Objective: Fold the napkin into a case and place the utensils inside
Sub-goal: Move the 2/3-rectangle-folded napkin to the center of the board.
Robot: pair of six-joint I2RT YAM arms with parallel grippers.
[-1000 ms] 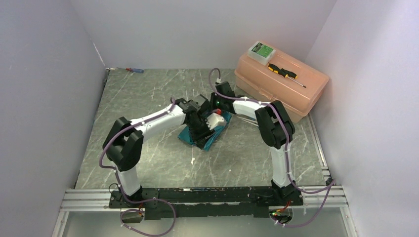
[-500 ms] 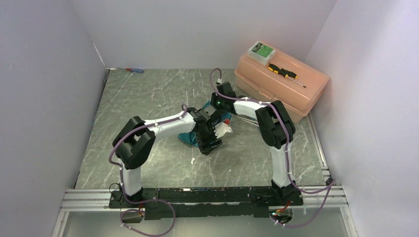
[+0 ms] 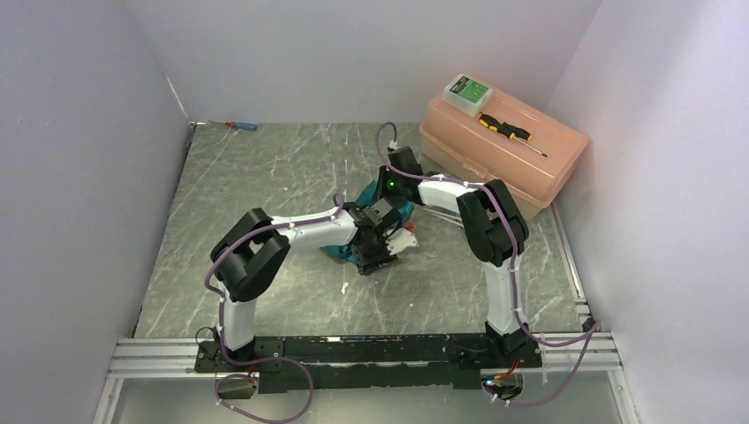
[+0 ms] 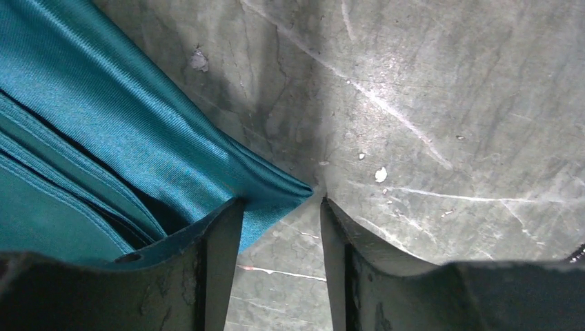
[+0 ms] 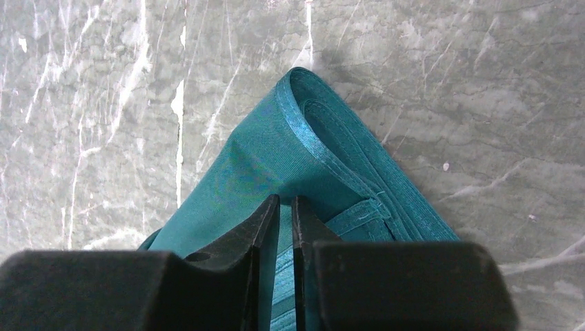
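Observation:
The teal napkin [image 3: 335,251] lies folded in layers mid-table, mostly hidden under both wrists. In the left wrist view its pointed corner [image 4: 293,191] reaches just in between the tips of my left gripper [image 4: 279,203], which stands open; the left finger [image 4: 217,255] rests over the cloth, and bare table shows in the gap. My right gripper [image 5: 288,201] is nearly shut over the napkin [image 5: 255,162], whose rolled hem curls away beyond the tips. Thin white sticks [image 3: 444,215] lie by the right forearm.
A peach toolbox [image 3: 530,168] sits at the back right with a green-and-white box [image 3: 466,91] and a yellow-and-black screwdriver [image 3: 505,130] on its lid. A red-and-blue screwdriver [image 3: 240,126] lies at the far left corner. Walls close in the table on three sides.
My left arm has swung right and toward the near side, carrying its gripper from over the napkin to the cloth's near corner. The right arm has barely moved.

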